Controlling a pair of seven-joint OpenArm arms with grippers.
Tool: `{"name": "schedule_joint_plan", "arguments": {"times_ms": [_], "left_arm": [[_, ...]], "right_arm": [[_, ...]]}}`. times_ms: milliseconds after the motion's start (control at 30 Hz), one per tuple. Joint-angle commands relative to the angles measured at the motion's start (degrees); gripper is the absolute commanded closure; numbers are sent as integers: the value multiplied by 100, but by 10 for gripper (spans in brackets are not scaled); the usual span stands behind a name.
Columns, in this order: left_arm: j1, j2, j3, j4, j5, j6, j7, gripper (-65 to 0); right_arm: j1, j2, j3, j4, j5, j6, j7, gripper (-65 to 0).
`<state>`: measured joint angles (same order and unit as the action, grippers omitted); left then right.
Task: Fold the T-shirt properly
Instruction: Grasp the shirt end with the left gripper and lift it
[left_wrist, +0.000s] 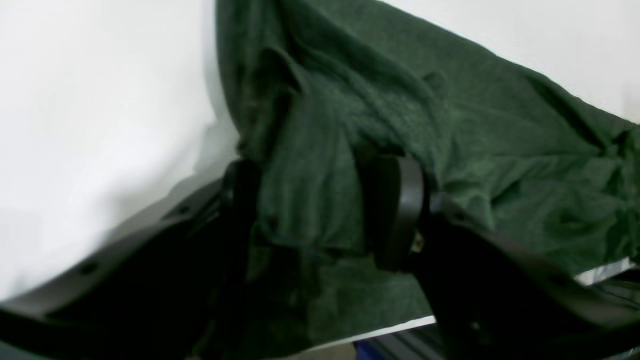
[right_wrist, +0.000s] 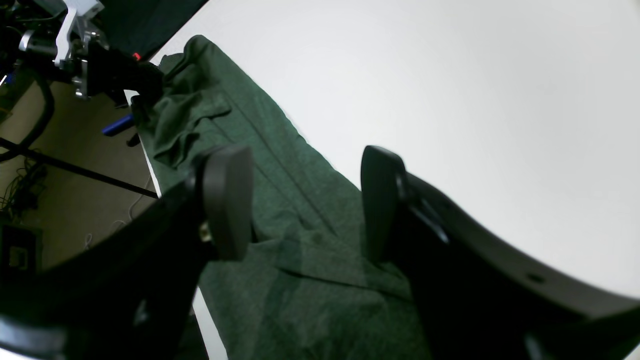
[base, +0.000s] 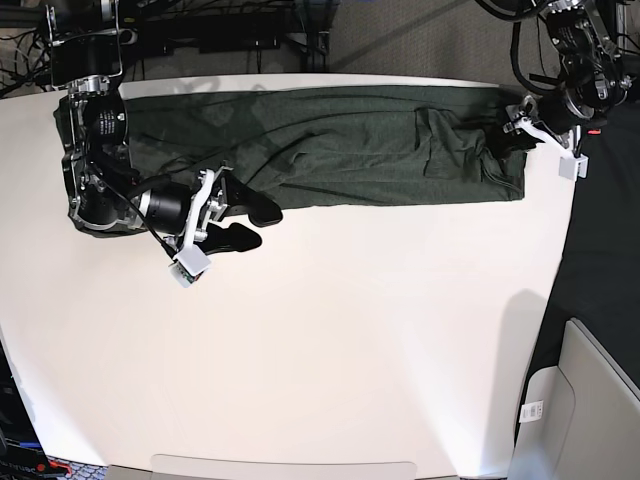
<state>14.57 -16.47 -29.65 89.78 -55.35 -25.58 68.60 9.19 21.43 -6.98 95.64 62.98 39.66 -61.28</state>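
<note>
a white table (base: 330, 340) fills most of the base view, its top plain and matte. beyond the far edge of the table, dark cables (base: 240, 25) hang in a tangle over a grey floor. off the table's near right corner stands a pale grey box (base: 590, 400) with a small white label (base: 532, 411) on its side. in the right wrist view, a tan floor (right_wrist: 75, 200) lies below the table's edge, with a black rod (right_wrist: 75, 170) crossing it and a blue cylinder (right_wrist: 117, 125) close to the edge.
</note>
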Motion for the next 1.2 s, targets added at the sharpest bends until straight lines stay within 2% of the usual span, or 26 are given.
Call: {"name": "schedule_joint_plan", "arguments": {"times_ms": [0,333,600,767,900,1167], "left_arm": [[-19,-63,-2,64,-122,-22,98,-331],[-19,16,7,64,-1098,-22,98,-330],[-28,25,7,64,-1212,-22,98,-331],[-37,25,7,55,-1555,-22,90,-331],[-169,139,15,55,-1528,-22,98,-331],[-186,148,631,55,-1528,-22,46,-330]], "right_arm": [[105,68,52,120,133,34,154,-344],[96,59,52,155,133,34,154,-344],[70,85,52,155,133,34,154,-344],[70,85,52,164,133,34,154,-344],[70,85,43,164,133,34,154,-344],[61,94,43,331,141,34,154,-344]]}}
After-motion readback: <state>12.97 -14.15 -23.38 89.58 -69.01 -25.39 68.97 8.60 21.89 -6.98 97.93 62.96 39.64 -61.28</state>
